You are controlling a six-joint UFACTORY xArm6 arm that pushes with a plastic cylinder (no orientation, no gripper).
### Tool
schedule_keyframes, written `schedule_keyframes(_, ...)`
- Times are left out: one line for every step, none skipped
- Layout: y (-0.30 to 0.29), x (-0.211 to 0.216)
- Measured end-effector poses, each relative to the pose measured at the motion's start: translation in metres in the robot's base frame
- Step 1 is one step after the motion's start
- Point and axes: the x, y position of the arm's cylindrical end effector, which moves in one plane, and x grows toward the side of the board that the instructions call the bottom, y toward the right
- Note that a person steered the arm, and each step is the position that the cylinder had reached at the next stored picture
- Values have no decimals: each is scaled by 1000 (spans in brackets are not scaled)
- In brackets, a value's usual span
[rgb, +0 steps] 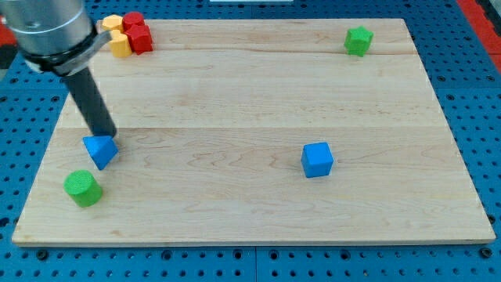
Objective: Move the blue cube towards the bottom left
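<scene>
arm (47,31) cut off at top, yellow block (117,35) partly hidden

One view only, set above the near edge of the wooden tabletop (258,117) and tilted down across it — the far edge lies at the view's top and looks narrower than the near one. It stands back enough to take in the whole board with a rim of blue pegboard (477,110) around it — the arm (51,31) enters at the view's top left, cut off by the frame
</scene>
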Motion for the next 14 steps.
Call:
schedule_keyframes(-11,10)
schedule_keyframes(-8,21)
schedule_keyframes(6,-29)
schedule_keyframes(89,-58)
schedule_keyframes(213,-56)
schedule_keyframes(320,-6)
schedule_keyframes(370,55)
schedule_keyframes(421,43)
schedule_keyframes(378,39)
schedule_keyframes(303,42)
schedule_keyframes(257,52)
schedule_keyframes(200,72)
schedule_keyframes(139,74)
schedule_keyframes(78,74)
